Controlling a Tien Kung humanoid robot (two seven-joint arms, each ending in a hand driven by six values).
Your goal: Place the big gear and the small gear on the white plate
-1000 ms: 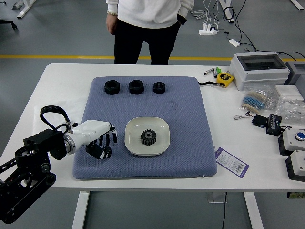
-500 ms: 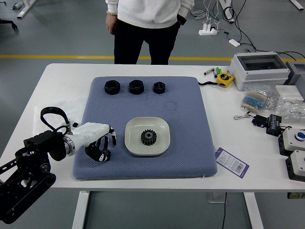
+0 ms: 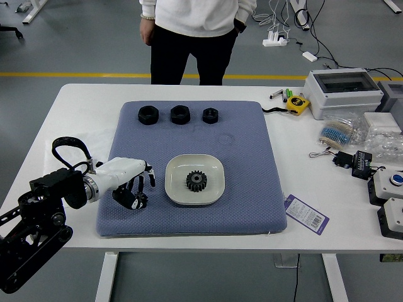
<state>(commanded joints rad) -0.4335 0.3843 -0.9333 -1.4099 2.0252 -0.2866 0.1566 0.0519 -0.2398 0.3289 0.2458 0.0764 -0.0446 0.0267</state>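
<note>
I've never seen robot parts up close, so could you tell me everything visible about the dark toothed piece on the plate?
It is a small black gear, round, with short teeth all around its rim and a paler ring around its centre. It looks like plastic or dark metal; I cannot tell which. It sits near the middle of the white plate, touching only that.

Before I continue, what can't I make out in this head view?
- Left hand: its own back hides whether it grasps anything; the dark shape beneath could be a part or the hand itself.
- Gear on the white plate: big or small is unclear, with no second gear plainly visible for comparison.
- Right hand: out of view.
- Person: head cut off by the top edge.
- Purple-edged label: print too small.
</note>
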